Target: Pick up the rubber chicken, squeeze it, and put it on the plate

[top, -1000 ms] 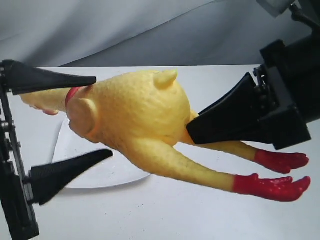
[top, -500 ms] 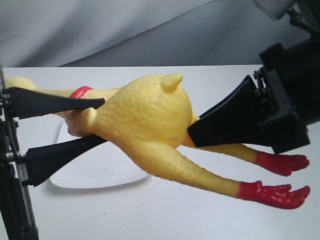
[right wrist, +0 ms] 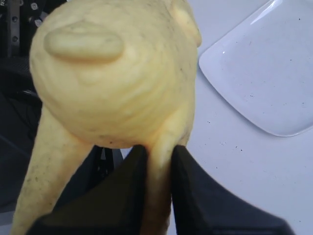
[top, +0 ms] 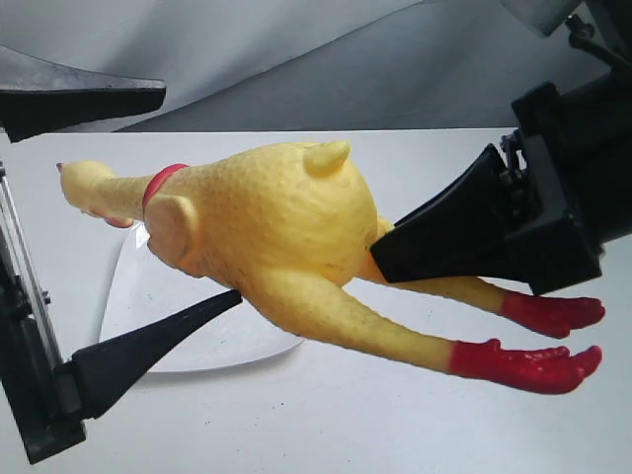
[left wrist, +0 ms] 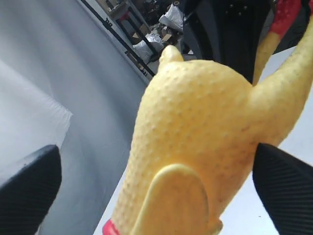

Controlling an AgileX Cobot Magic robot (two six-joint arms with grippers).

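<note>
The rubber chicken (top: 276, 227) is held clear of the bench (top: 346, 425), head toward the left edge, red feet toward the right. One leg is clamped by the right claw (right wrist: 159, 159); the left claw (top: 197, 196) is spread wide about the body. The plate (top: 252, 341) is partly hidden below.

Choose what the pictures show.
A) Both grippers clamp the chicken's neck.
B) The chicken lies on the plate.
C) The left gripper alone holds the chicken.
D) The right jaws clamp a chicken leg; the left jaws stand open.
D: the right gripper pinches one leg of the chicken, while the left gripper has its jaws spread wide on either side of the body.
</note>
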